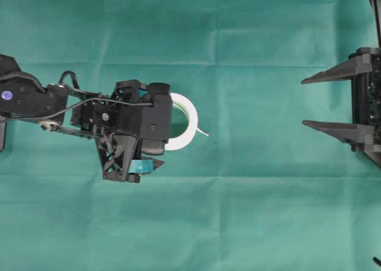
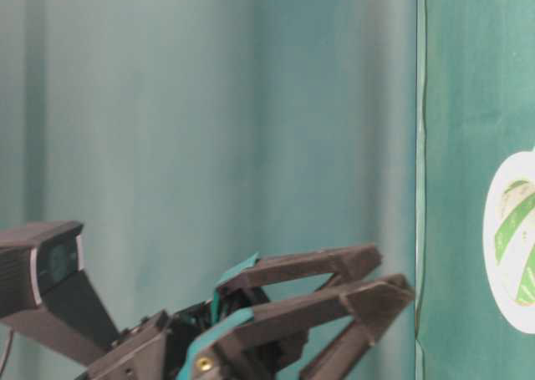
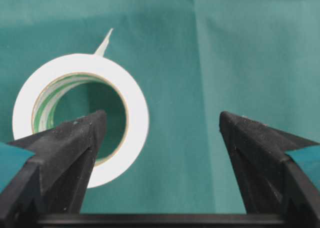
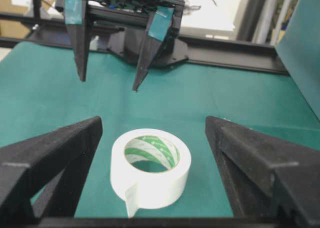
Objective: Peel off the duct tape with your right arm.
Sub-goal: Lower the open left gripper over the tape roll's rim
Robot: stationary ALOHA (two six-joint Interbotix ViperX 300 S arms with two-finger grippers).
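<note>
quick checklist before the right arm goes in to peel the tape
1. Right gripper open: ok, fingers spread wide.
2. Duct tape lying flat on the green cloth: ok.
3. Loose strip end free to grab: ok, it sticks out from the roll toward the right gripper.
4. Left gripper holding the roll steady: not ok, it is open and hangs above the roll, gripping nothing.
5. Path from right gripper to tape unobstructed: ok, only cloth lies between them.
6. Right gripper near the strip: not ok, far off.
</note>
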